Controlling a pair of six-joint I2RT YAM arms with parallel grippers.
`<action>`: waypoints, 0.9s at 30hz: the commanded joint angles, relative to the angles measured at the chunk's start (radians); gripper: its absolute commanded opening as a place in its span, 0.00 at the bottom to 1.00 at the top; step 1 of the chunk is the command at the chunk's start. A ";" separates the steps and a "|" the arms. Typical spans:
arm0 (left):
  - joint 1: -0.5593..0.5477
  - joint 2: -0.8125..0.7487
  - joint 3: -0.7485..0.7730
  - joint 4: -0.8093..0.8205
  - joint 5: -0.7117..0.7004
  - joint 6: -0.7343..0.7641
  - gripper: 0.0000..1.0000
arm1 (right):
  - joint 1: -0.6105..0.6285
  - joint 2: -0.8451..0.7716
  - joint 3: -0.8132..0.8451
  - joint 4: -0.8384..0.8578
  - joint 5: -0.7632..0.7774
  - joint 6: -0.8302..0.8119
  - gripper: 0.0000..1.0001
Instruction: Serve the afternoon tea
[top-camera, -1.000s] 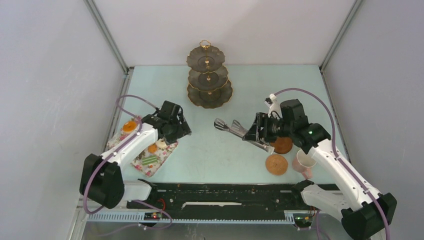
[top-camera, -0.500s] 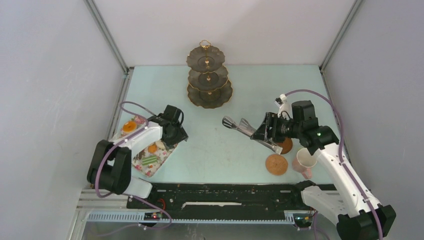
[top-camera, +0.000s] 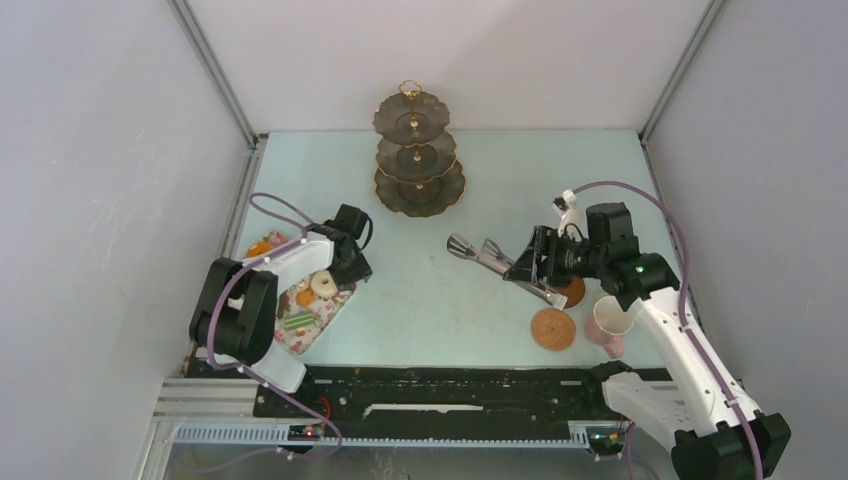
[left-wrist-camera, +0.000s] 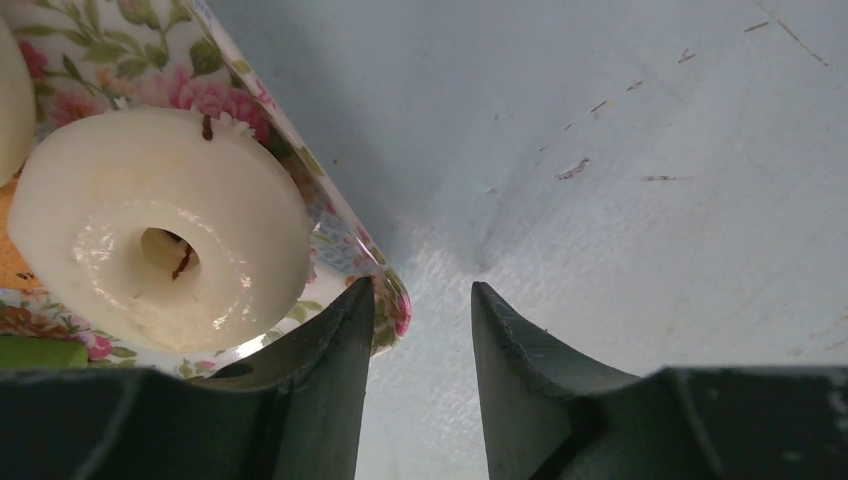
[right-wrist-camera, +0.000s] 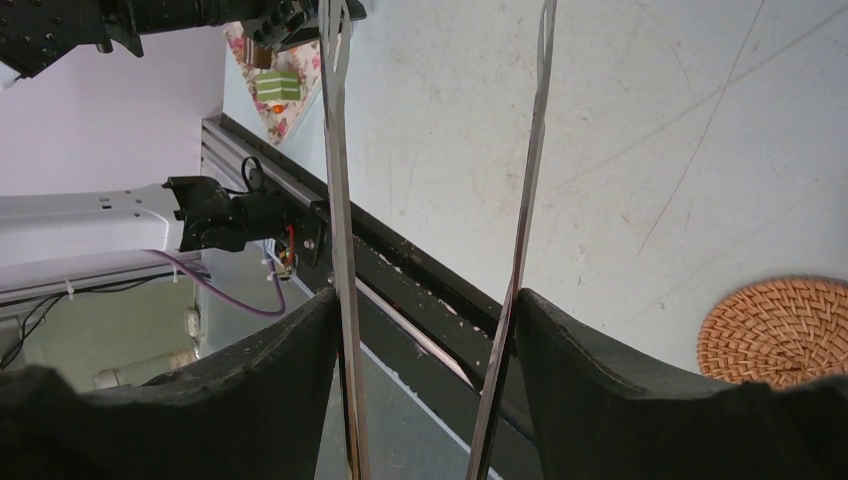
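Observation:
A white doughnut (left-wrist-camera: 160, 230) lies on the floral tray (left-wrist-camera: 120, 50) beside small orange (top-camera: 304, 297) and green (top-camera: 297, 321) cakes. My left gripper (left-wrist-camera: 420, 285) is low at the tray's right edge (top-camera: 352, 268). Its jaws stand narrowly apart astride the tray's rim, and the left finger (left-wrist-camera: 330, 370) rests against it. My right gripper (right-wrist-camera: 425, 295) is part open around the long grey tongs (right-wrist-camera: 335, 200), held above the table centre-right (top-camera: 490, 260). Two round brown coasters (top-camera: 552, 328) (top-camera: 572, 292) and a pink cup (top-camera: 612, 346) sit to the right.
A dark three-tier stand (top-camera: 418, 150) with a gold handle stands at the back centre. Another orange cake (top-camera: 260, 248) sits at the tray's far left corner. The black rail (top-camera: 450, 385) runs along the near edge, and grey walls close in both sides.
My left gripper has come down and back to the tray's right edge, and its jaws have narrowed. The right arm carried the tongs slightly rightward, then held still.

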 joint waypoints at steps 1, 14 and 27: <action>0.006 0.008 0.003 0.009 -0.045 0.044 0.45 | -0.005 -0.012 -0.010 0.030 -0.023 0.006 0.67; -0.011 0.036 0.017 0.012 -0.023 0.120 0.20 | -0.006 0.003 -0.032 0.090 -0.004 0.043 0.66; -0.145 0.097 0.152 -0.020 0.013 0.108 0.01 | -0.005 0.028 -0.032 0.122 0.009 0.050 0.66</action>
